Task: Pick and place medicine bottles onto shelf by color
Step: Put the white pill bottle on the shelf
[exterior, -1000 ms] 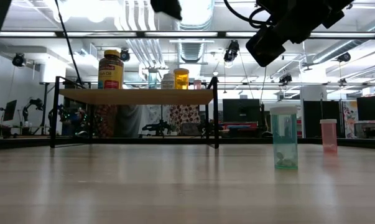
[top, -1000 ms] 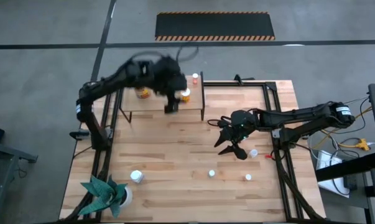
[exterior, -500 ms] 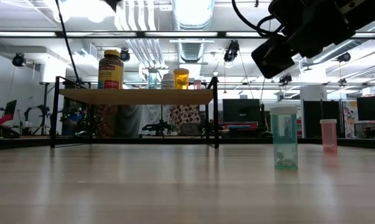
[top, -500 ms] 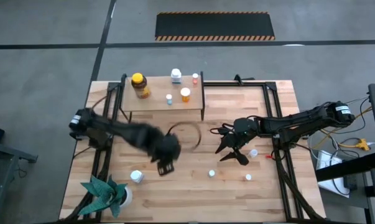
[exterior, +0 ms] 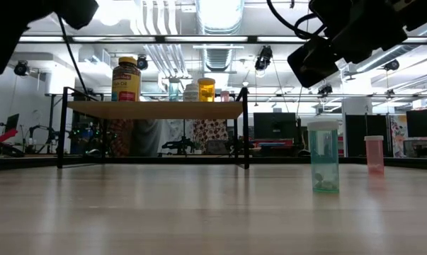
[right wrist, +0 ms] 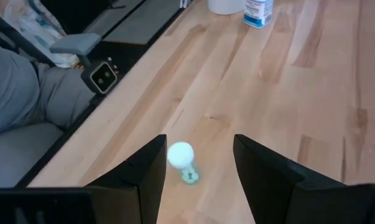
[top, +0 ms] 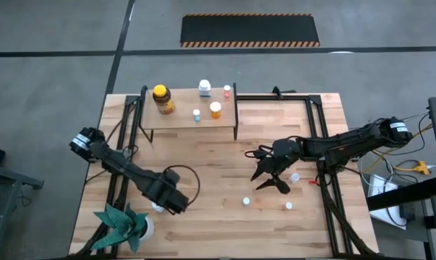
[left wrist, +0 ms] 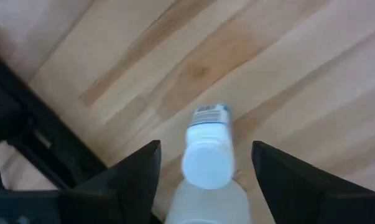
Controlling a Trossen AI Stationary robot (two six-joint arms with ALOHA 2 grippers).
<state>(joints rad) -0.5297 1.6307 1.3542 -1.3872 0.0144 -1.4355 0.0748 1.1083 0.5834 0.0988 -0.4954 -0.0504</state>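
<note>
Nearest the table's front edge, the left gripper (top: 176, 203) hangs over a white-capped white plastic bottle (left wrist: 208, 152), which stands upright between its spread, empty fingers (left wrist: 131, 177), just beside a white pot with a green plant (top: 124, 224). Farther right, the right gripper (top: 270, 176) hovers with its fingers (right wrist: 145, 168) apart and holding nothing; a small pale bottle with a white cap (right wrist: 181, 157) stands on the wood between them. Four loose bottles show on the light-wood tabletop (top: 218, 162) in the high view. At the far side, the small light-wood shelf on black legs (top: 181, 121) carries five: a large amber jar with a yellow lid (top: 162, 100), an orange bottle (top: 215, 110), a white one, a pale-blue one and a pink one.
</note>
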